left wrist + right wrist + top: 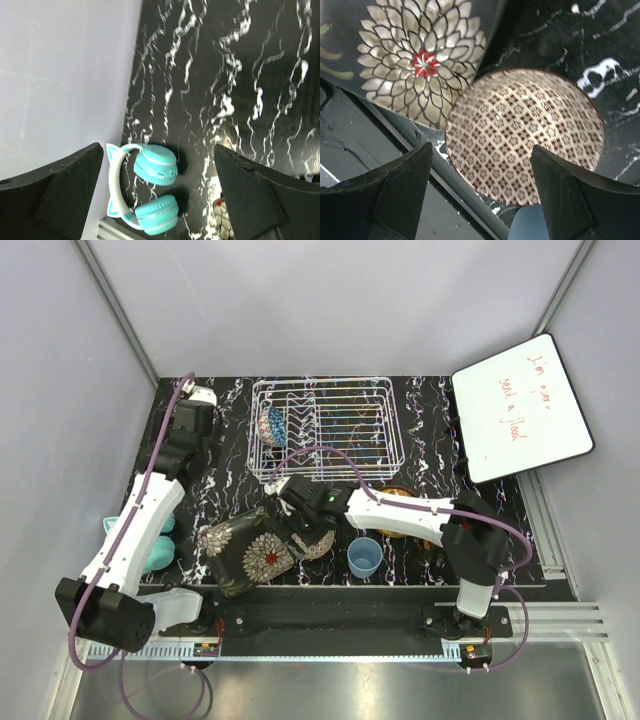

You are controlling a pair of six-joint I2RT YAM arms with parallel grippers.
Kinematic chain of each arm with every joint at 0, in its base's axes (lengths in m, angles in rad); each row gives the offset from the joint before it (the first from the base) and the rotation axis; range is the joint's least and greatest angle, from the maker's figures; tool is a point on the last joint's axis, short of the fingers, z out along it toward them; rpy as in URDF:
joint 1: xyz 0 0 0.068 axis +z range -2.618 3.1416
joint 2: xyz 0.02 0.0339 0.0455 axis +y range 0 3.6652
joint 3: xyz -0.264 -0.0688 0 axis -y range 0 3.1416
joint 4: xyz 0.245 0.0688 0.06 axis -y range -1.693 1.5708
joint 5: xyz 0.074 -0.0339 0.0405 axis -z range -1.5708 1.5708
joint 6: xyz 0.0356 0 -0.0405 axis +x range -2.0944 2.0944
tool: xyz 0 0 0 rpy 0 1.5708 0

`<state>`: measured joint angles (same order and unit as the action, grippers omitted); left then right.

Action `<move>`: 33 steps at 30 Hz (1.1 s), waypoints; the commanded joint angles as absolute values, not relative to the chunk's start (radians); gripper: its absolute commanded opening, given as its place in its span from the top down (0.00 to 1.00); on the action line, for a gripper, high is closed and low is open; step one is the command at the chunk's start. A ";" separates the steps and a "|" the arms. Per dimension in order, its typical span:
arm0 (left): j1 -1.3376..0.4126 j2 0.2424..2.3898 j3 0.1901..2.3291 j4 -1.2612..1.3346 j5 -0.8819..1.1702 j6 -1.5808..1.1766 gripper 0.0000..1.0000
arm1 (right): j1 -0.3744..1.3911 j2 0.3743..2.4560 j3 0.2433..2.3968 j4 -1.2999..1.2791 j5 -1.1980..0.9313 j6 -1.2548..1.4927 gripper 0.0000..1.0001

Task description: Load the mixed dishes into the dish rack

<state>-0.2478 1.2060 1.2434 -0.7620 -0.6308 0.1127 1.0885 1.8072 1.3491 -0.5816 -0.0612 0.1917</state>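
- Right wrist view puts your right tool (481,146) directly over the beige patterned bowl (525,135). Its jaws are spread wide to either side of the rim and grip nothing yet.
- At the bowl's 10 o'clock its rim meets the edge of the dark square floral plate (420,60), and you cannot tell whether they touch or overlap. A finger coming down there could pinch the plate along with the bowl. It could also shove the plate toward the near edge of the surface (225,460), which it already lies close to.
- The bowl looks glazed and round-walled. If you close off-centre, it will likely squirt sideways rather than seat between the fingers.
- Your light blue cup (364,556) stands just beside the bowl at its 3 o'clock. A wide wrist swing on the lift could tip it.
- Your left tool (159,147) is fully open and empty, looking down on the teal headphones (150,192) at the surface's 9 o'clock edge. It is well apart from the work, so I expect no trouble there.
- The dish rack (322,430) waits at 12 o'clock, with a blue patterned bowl (272,426) already standing in its 9 o'clock end.
  - Carry low and you risk striking the near wire wall.
  - Release over the occupied slot and the two bowls would knock together.
  - The purple cable (320,449) arcs across the rack's near side and might snag on a tine.
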 commanded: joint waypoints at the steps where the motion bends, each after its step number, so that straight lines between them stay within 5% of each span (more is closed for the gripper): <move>1: -0.229 1.154 1.213 -0.713 -0.568 0.106 0.01 | 1.108 1.832 1.425 -0.606 -0.032 0.160 0.13; 18: -0.184 1.178 1.167 -0.673 -0.551 0.087 0.01 | 1.121 1.954 1.443 -0.614 -0.026 0.115 0.31; 21: -0.181 1.181 1.160 -0.667 -0.551 0.086 0.01 | 1.121 1.967 1.440 -0.603 -0.014 0.115 0.40; 25: -0.175 1.190 1.152 -0.661 -0.549 0.081 0.01 | 1.121 1.961 1.428 -0.597 -0.005 0.115 0.67; 26: -0.175 1.193 1.151 -0.658 -0.548 0.080 0.01 | 1.121 1.954 1.427 -0.595 -0.005 0.115 0.83; 29: -0.172 1.201 1.154 -0.655 -0.545 0.077 0.01 | 1.121 1.916 1.414 -0.598 0.035 0.118 1.00; 33: -0.172 1.210 1.160 -0.655 -0.546 0.077 0.01 | 1.120 1.842 1.428 -0.627 0.060 0.112 1.00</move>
<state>-0.1764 1.2057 1.1549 -0.7010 -0.5632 0.0937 1.1168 1.9102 1.4220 -0.5808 0.0330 0.1108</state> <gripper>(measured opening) 0.987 0.045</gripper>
